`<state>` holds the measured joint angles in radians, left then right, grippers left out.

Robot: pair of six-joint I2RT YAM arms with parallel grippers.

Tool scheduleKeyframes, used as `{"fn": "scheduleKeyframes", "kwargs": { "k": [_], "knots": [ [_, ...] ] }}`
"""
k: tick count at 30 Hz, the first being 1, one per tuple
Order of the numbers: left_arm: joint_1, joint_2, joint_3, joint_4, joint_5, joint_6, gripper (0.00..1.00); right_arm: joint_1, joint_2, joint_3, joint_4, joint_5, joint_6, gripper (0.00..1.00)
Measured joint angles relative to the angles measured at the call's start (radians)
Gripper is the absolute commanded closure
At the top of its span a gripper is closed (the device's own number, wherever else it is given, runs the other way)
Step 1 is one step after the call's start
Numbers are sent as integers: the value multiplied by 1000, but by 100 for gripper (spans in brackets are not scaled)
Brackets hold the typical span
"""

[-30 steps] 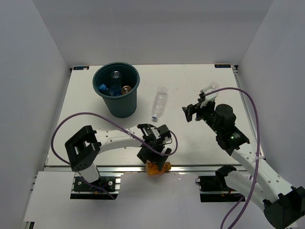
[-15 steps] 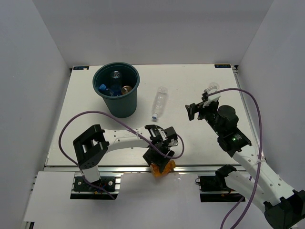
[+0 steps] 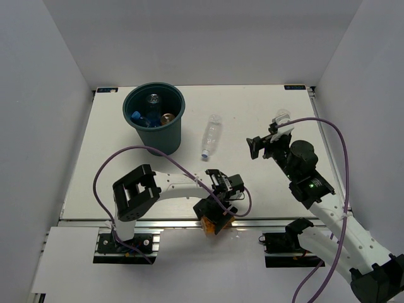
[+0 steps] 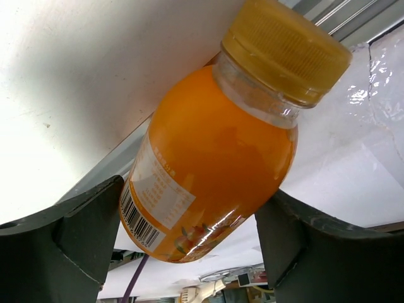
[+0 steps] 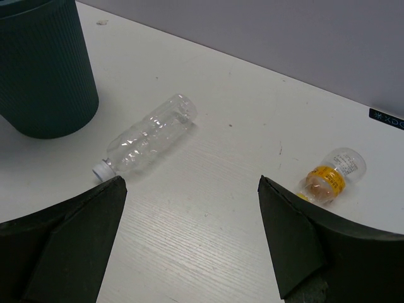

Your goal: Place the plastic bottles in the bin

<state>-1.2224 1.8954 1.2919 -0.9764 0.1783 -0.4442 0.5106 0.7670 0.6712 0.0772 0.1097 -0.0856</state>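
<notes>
The dark teal bin (image 3: 153,120) stands at the back left and holds several bottles, blue caps among them. My left gripper (image 3: 218,213) is at the table's near edge, its fingers pressed against both sides of an orange bottle (image 4: 208,164) with a yellow cap, which hangs over the edge (image 3: 218,224). A plain clear bottle (image 3: 212,135) lies on its side right of the bin. A small clear bottle with a yellow-orange cap (image 3: 282,117) lies at the right. My right gripper (image 3: 264,145) is open and empty above the table between them; both show in its wrist view (image 5: 148,136) (image 5: 331,177).
White walls enclose the table on three sides. An aluminium rail (image 3: 158,222) runs along the near edge. The left arm's purple cable (image 3: 126,154) loops over the table in front of the bin. The bin's ribbed wall (image 5: 44,69) is at the far left of the right wrist view.
My left gripper has slid right along the near edge with the orange bottle. My right gripper has drifted slightly right and back, still open.
</notes>
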Motion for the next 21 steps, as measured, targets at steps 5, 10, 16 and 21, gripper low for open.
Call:
{"fn": "scheduleKeyframes", "kwargs": {
  "k": [5,10,16,21],
  "knots": [
    [-10,-1,29,-12,-58,-18,60,0,-4,0,0,16,4,11],
    [20,-1,182,-29,-254,-60,79,0,-5,0,0,89,26,11],
    [174,-1,391,-85,-455,-98,94,0,-45,0,-1,308,110,11],
    [282,11,554,-115,-603,-98,91,0,-108,0,2,472,167,11]
  ]
}}
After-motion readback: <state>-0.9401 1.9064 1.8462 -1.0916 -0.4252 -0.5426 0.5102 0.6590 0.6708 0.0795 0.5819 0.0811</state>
